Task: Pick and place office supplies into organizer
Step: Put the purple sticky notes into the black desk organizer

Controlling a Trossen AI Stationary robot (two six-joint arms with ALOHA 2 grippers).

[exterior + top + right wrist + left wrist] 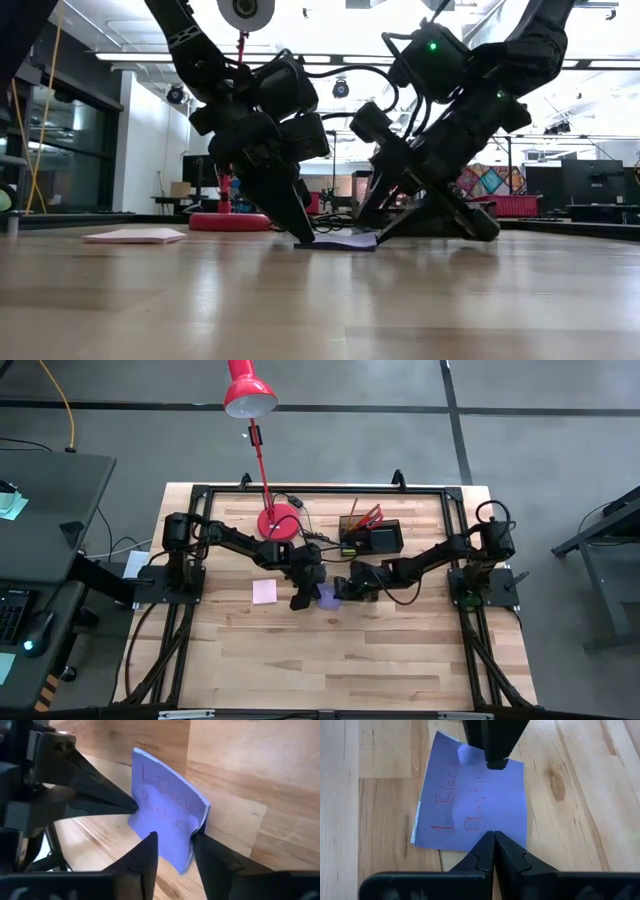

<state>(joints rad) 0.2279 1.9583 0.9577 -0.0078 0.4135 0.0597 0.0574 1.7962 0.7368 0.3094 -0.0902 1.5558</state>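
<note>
Left pincer (493,836) shut — right pincer (175,840) apart

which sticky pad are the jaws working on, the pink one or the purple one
The purple sticky pad: both grippers meet at it mid-table, the left gripper shut against one edge, the right gripper straddling the opposite edge. The pink sticky pad lies untouched beside them.

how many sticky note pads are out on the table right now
2. The purple pad lies mid-table between the left gripper and right gripper. The pink pad lies apart, on the left arm's side. Others may be hidden inside the organizer.
</note>
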